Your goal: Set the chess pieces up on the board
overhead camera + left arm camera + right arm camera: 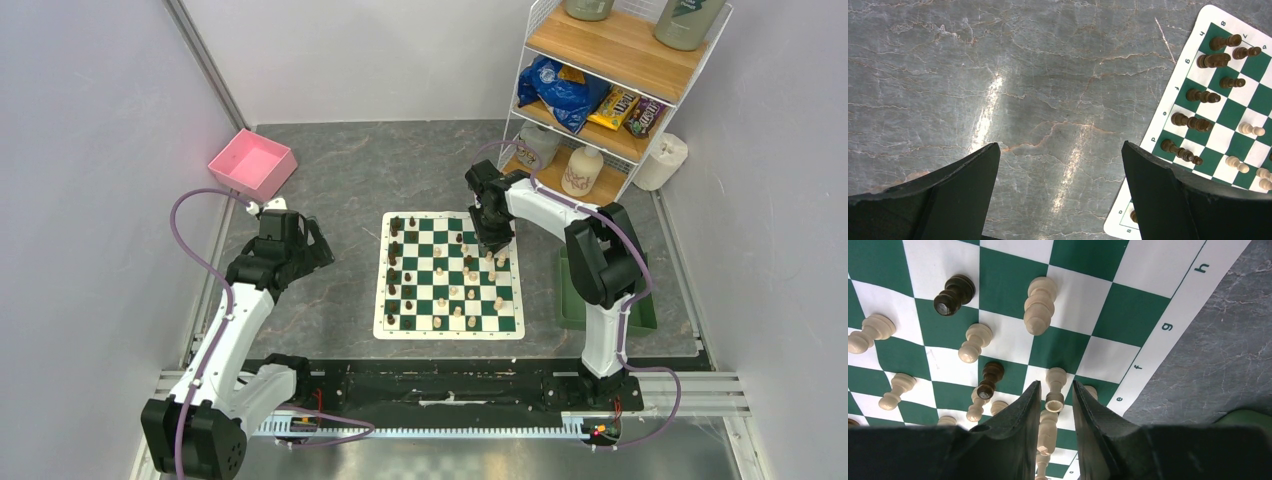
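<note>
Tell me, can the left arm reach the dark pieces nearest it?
Probably yes: the left end effector hangs open over the table, and nothing lies between it and the dark pieces along the board's edge.

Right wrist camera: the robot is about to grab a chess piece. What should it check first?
1. The pale piece stands between the right end effector's jaws: ok.
2. Jaws touching it: cannot tell.
3. Only that piece in the gap: cannot tell; a second pale piece shows lower down.
4. Neighbours clear: not ok; a dark piece stands close beside one finger.
5. The left end effector is out of the way: ok, open above the table, beside the board.
</note>
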### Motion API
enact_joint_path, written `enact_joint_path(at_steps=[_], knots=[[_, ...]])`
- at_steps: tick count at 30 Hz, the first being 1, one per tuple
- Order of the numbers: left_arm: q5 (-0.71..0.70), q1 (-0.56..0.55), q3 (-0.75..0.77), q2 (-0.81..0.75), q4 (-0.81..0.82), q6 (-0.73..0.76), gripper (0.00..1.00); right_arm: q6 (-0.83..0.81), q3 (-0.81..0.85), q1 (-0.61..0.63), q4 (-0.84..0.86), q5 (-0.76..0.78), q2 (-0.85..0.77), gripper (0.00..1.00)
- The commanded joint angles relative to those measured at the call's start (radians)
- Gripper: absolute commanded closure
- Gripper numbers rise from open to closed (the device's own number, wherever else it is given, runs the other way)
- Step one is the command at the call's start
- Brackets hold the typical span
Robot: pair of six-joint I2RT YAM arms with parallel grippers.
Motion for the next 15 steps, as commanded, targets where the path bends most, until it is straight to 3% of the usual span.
enact_joint_path(at_steps=[1, 6, 15], knots=[[0.001, 0.000, 0.032, 0.010, 0.009, 0.025, 0.01, -0.007, 0.036, 0.000, -0.007, -0.018, -0.001, 0.64], [0.003, 0.000, 0.032, 0.010, 0.009, 0.024, 0.02, -0.004, 0.032, 0.001, -0.008, -0.021, -0.002, 0.70], [0.000, 0.000, 0.030, 0.004, 0.009, 0.023, 0.02, -0.010, 0.040, 0.001, -0.027, -0.009, -0.005, 0.70]])
